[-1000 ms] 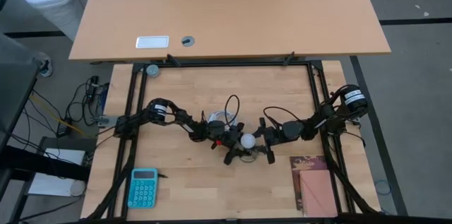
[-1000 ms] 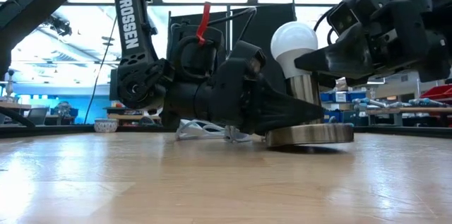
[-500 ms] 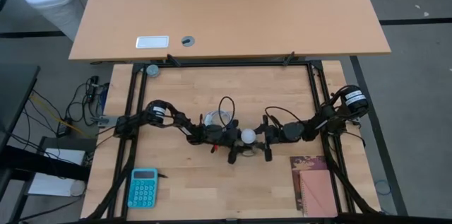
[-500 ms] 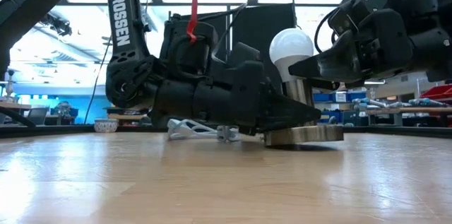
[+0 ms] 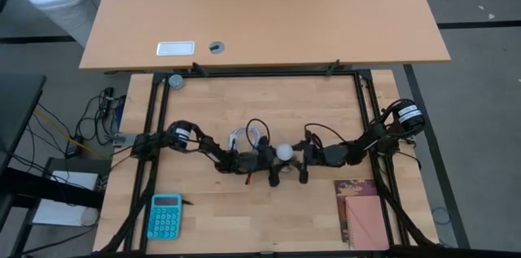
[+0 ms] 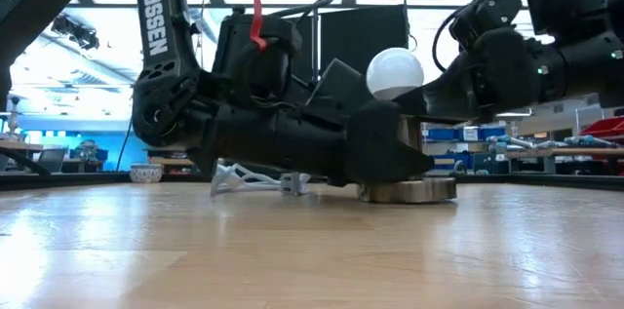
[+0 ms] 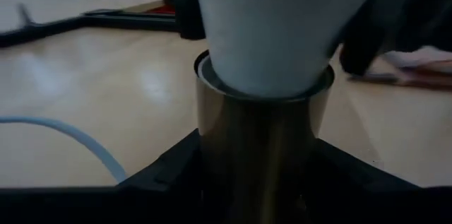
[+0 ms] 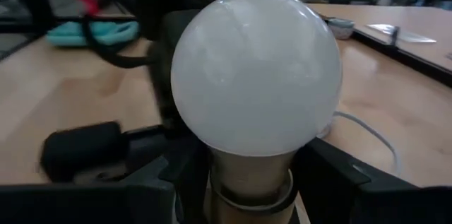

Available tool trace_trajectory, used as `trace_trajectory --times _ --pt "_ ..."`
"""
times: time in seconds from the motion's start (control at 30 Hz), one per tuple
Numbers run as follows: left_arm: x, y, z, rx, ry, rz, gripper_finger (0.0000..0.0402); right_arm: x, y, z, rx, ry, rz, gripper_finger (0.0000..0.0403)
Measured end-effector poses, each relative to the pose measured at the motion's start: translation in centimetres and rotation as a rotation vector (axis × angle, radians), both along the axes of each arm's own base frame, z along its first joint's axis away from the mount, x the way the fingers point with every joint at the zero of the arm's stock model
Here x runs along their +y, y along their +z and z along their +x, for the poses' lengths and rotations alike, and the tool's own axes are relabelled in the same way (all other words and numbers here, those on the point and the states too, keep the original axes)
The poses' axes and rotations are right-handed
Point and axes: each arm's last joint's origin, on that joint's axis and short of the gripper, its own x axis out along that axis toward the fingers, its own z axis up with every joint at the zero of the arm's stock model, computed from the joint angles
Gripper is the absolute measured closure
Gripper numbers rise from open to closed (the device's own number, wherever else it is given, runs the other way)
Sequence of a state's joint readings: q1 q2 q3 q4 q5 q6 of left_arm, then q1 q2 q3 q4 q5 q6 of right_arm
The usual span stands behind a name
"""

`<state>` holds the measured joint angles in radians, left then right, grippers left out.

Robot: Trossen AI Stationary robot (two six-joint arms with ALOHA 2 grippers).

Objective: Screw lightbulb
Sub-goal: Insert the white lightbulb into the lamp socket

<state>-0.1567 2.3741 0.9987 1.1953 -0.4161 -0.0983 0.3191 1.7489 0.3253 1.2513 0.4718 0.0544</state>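
High view: white pear-shaped lightbulb [image 5: 284, 152] seated upright in a metal socket [image 6: 409, 184] mid-table.
Left gripper [image 5: 275, 168] is clamped on the socket, right gripper [image 5: 302, 163] on the bulb's neck; a calculator and notebook sit towards the near table [image 5: 244, 103] edge.

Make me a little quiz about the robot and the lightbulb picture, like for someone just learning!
1. True or false: the lightbulb lies flat on the table.
2. What does the left gripper hold? A) the teal calculator B) the metal socket C) the white cable
3. Fill in: the right gripper grips the bulb just below its white ____.

Key: 1 false, it stands upright in the socket; 2 B; 3 globe.
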Motion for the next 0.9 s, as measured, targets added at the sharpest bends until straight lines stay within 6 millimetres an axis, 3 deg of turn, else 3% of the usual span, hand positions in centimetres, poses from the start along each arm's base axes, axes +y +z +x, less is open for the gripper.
trace_trajectory --times 0.3,0.67,0.9 --pt "-1.3 0.3 0.5 0.028 0.222 0.081 0.0204 0.5 0.1 0.5 0.008 -0.113 0.011 0.0218" --pt "-1.6 1.1 2.0 0.066 0.37 0.13 0.0203 0.7 0.4 1.6 0.022 -0.204 0.051 0.0218" --pt "-2.6 1.2 1.9 0.077 0.438 0.163 0.0203 0.8 0.5 1.7 0.015 -0.214 0.08 0.0218"
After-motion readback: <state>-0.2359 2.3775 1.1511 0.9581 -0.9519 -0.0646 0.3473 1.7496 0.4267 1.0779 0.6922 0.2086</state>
